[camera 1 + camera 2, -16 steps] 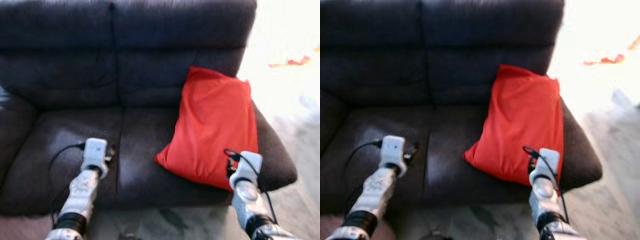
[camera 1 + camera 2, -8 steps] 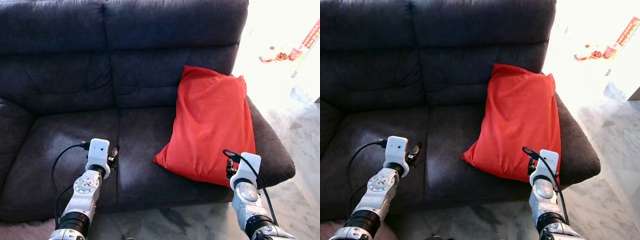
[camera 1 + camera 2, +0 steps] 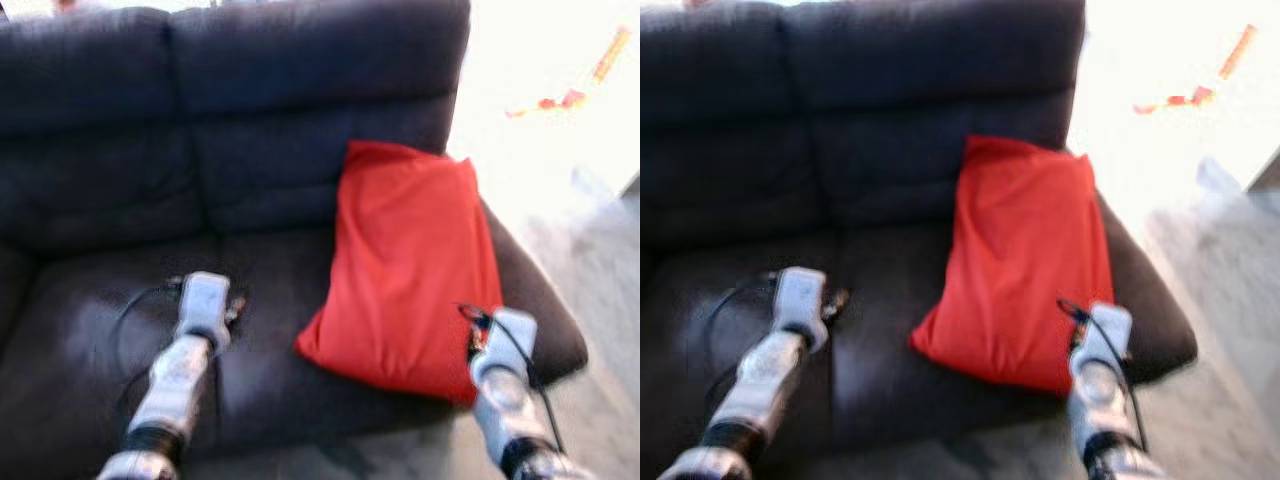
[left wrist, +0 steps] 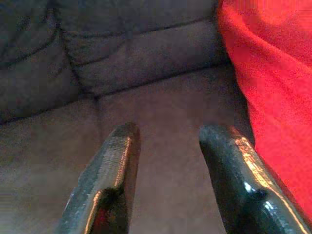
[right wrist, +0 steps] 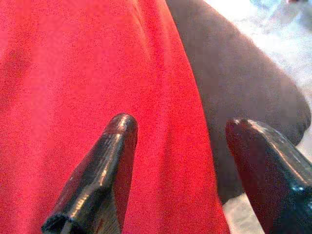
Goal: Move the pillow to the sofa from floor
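Both the left gripper (image 4: 165,139) and the right gripper (image 5: 183,129) are spread wide, holding nothing, while the red pillow (image 3: 415,265) leans long-side-up against the sofa (image 3: 150,150) back.

home living room | dark sofa (image 3: 200,150) | red pillow (image 3: 415,260) | marble floor (image 3: 600,280)

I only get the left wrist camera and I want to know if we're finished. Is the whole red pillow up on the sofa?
Observer: Yes. The red fabric pillow lies on the dark fabric sofa's right seat, its top against the backrest.
Operator: Where's the other end effector?
Observer: The right end effector is open over the pillow's right edge, holding nothing.
Operator: What's next to the sofa?
Observer: Pale, brightly lit floor on its right.
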Available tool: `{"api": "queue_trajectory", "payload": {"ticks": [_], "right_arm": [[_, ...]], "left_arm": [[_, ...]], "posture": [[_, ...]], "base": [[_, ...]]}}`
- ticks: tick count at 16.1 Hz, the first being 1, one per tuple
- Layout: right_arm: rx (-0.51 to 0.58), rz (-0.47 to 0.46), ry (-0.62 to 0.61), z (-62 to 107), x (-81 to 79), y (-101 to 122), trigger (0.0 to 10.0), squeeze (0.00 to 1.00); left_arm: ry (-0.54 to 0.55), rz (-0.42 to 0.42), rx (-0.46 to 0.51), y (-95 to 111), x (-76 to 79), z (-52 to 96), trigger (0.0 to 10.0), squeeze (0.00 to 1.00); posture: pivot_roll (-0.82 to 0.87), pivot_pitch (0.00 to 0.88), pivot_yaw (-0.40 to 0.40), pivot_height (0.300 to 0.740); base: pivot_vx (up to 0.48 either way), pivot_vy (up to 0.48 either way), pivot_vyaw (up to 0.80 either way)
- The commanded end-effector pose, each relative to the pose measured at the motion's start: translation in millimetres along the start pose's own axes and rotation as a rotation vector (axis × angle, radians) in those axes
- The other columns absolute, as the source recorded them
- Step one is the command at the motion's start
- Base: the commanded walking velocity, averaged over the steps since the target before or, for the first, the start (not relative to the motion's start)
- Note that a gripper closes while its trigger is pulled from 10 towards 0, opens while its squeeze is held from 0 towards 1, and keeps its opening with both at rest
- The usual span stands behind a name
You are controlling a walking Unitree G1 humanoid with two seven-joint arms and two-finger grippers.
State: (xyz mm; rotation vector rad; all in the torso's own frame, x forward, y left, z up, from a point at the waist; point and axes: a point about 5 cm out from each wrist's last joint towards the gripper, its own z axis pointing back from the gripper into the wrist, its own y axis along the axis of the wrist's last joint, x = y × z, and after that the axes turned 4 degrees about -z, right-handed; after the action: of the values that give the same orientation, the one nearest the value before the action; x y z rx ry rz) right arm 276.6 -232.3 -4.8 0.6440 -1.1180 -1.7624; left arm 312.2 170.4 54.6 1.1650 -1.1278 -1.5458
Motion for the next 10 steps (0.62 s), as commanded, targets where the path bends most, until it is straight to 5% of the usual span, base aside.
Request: {"api": "queue_trajectory", "payload": {"ticks": [1, 7, 10], "right_arm": [[0.006, 0.001, 0.032, 1.1, -11.7, 2, 10.0, 0.00], [0.005, -0.002, 0.018, 1.3, -10.3, 1, 10.0, 0.00], [-0.025, 0.018, -0.087, 2.7, 6.0, -8, 10.0, 0.00]], "left_arm": [[0.027, -0.007, -0.040, -11, -10.8, 8.0, 10.0, 0.00], [0.031, -0.005, -0.028, -9, -11.6, 7.0, 10.0, 0.00], [0.027, -0.002, -0.031, -10, -11.7, 8.4, 10.0, 0.00]], "posture": [[0.08, 0.050, -0.010, 0.740], [0.08, 0.032, -0.011, 0.740], [0.08, 0.041, -0.013, 0.740]], "base": [[0.296, 0.000, 0.00], [0.046, 0.000, 0.00], [0.000, 0.000, 0.00]]}}
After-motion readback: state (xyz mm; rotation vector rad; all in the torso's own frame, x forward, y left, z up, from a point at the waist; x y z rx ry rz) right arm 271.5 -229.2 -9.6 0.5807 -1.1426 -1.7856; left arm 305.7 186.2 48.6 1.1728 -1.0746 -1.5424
